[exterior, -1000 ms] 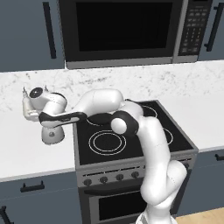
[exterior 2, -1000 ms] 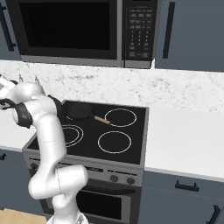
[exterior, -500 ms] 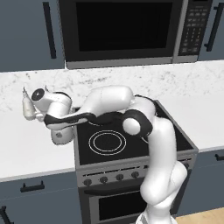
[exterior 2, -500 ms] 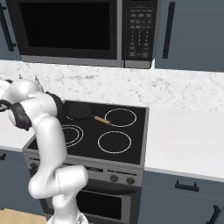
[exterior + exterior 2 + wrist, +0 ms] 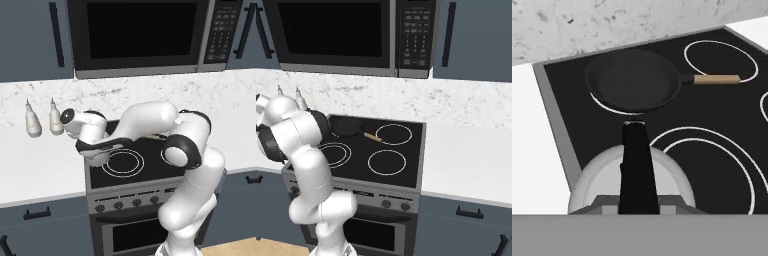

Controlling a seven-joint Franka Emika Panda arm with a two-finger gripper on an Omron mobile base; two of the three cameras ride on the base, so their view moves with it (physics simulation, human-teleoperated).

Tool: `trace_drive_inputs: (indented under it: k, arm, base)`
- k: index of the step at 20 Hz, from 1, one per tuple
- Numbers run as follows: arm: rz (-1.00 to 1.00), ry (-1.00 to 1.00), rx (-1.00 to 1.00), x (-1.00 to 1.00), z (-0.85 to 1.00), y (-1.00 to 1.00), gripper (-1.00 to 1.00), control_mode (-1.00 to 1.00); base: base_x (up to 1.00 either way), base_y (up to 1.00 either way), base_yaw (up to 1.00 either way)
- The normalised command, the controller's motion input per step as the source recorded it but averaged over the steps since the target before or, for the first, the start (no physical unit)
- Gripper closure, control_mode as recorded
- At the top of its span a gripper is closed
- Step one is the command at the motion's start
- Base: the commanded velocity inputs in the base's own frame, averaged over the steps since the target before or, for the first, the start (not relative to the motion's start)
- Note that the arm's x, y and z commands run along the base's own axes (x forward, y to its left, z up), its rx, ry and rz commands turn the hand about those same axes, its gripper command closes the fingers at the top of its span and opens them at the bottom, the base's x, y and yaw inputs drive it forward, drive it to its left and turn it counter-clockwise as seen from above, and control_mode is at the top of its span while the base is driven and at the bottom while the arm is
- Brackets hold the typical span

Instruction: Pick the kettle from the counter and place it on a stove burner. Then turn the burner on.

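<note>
At the bottom centre of the hand view, the silvery dome of the kettle [image 5: 629, 181] is sitting closest to the camera, its black top handle [image 5: 637, 165] running up the middle of the frame. The fingers are closing tight on that handle, though their tips are hard to make out. The kettle is hanging over the left edge of the black cooktop [image 5: 722, 115], partly over the white surface [image 5: 534, 150]. To its right, the double-ringed stove burner [image 5: 712, 165] is lying just beside it. Farther up the frame, a black frying pan [image 5: 633, 80] with a wooden handle is resting on a back burner. In the left base view, two white bottles [image 5: 42, 120] are standing at middle left.
</note>
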Motion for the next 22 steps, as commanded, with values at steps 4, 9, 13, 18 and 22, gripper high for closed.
trace_drive_inputs:
  k: [4,9,13,18,22]
  arm:
    - [-0.23,-0.04,0.05,0.00,0.02,-0.98,1.00,-1.00]
    - [-0.13,-0.03,0.04,0.00,0.00,-0.71,1.00,-1.00]
    - [0.00,-0.02,0.01,0.00,-0.04,-0.12,1.00,-1.00]
    - [-0.01,0.04,0.01,0.00,-0.27,0.00,1.00,-1.00]
    - [0.00,0.01,0.00,0.04,-0.26,0.00,1.00,-1.00]
  base:
    - [0.00,0.00,0.00]
    - [0.00,0.00,0.00]
    - [0.00,0.00,0.00]
    - [0.00,0.00,0.00]
    - [0.00,0.00,0.00]
